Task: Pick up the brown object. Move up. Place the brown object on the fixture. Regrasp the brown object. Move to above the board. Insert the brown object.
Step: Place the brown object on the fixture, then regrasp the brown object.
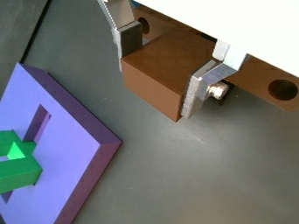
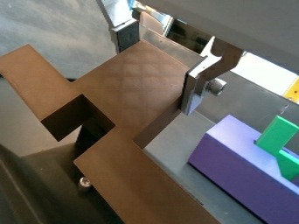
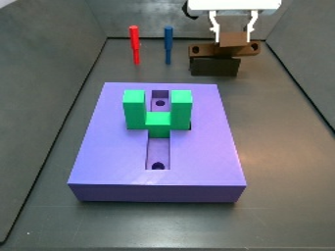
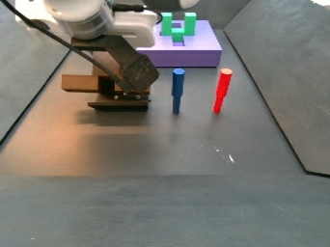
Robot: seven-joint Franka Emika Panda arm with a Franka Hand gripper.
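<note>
My gripper (image 3: 233,41) stands at the back right, right over the fixture (image 3: 214,63), and is shut on the brown object (image 3: 233,45). In both wrist views the silver fingers (image 1: 205,87) press the sides of the reddish-brown bar (image 1: 158,74), and round holes show in it behind the fingers in one of them. The gripper (image 2: 162,70) holds the bar (image 2: 128,92) against the dark brown fixture walls (image 2: 41,79). In a side view the bar (image 4: 131,68) leans tilted over the fixture (image 4: 80,85). The purple board (image 3: 131,157) with its green U-shaped block (image 3: 157,108) lies apart, in the middle.
A red peg (image 3: 135,44) and a blue peg (image 3: 167,43) stand upright at the back, beside the fixture. Grey walls enclose the floor. The board's corner (image 1: 70,131) lies close beside the gripper in a wrist view.
</note>
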